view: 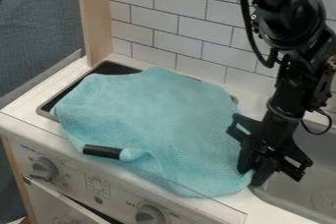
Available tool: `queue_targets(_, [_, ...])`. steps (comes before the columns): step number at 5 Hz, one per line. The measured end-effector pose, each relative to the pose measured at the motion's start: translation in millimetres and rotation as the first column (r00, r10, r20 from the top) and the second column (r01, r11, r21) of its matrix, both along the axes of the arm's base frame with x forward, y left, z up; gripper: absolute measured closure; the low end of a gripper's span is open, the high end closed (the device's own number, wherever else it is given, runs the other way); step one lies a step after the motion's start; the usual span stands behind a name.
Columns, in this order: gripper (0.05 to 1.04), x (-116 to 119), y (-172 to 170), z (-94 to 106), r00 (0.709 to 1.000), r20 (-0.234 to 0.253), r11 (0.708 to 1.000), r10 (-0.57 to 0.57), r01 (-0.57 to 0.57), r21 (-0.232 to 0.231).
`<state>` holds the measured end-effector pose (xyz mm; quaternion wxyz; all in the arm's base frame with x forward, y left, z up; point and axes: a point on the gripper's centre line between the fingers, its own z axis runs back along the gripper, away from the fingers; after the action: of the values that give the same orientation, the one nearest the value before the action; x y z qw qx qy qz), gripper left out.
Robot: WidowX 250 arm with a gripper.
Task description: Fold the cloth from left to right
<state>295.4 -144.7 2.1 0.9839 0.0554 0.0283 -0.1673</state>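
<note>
Principal item: a soft teal cloth with a fuzzy nap (164, 115), lying broadly spread with rounded, uneven edges.
Location: covering most of a dark, shallow, light-rimmed recess (44, 108) in the white toy-kitchen surface (19, 107), and extending over the strip beside the sink.
Long axis: running diagonally, from the upper left of the view down to the lower right.
Ends: the upper-left end pointing toward the pale wooden post (97, 19); the lower-right end pointing toward the grey sink (308, 181).
Front edge: curving along the front of the surface, rumpling into a small raised bunch near its left part.
Attendant piece: a short black bar-shaped piece (101, 152), lying at that front edge, its length running nearly left to right and its right end meeting the bunched teal fabric.
Gripper: one black metal gripper (254, 170), hanging from the arm at the cloth's right edge, between cloth and sink.
Jaws: pointing downward, standing right at the cloth's edge; they are partly closed on it.
Arm: black, jointed (289, 88), coming in from the top right and slanting down.
Backing: white rectangular wall tiles (181, 19), rising behind the surface.
Front panel: two round grey knobs (44, 168), projecting below the cloth.
</note>
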Motion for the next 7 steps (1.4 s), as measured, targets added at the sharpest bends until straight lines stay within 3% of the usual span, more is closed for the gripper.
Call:
queue_targets(1, [0.988, -7.0, 1.5, 4.7, 0.999, -0.026, 1.000, -0.021, 0.021, -0.003])
queue_targets(2, [1.025, -8.4, 5.3, 28.6, 1.000, -0.001, 0.999, -0.027, 0.027, -0.041])
queue_targets(3, [1.030, -9.1, 18.1, 46.8, 0.999, -0.006, 0.996, -0.053, 0.053, -0.067])
queue_targets(5, [1.030, 3.2, 85.5, 69.2, 0.999, -0.039, 0.997, -0.001, -0.002, -0.074])
queue_targets(7, [1.030, 18.1, 147.6, 81.1, 0.998, -0.027, 0.998, 0.050, -0.051, -0.043])
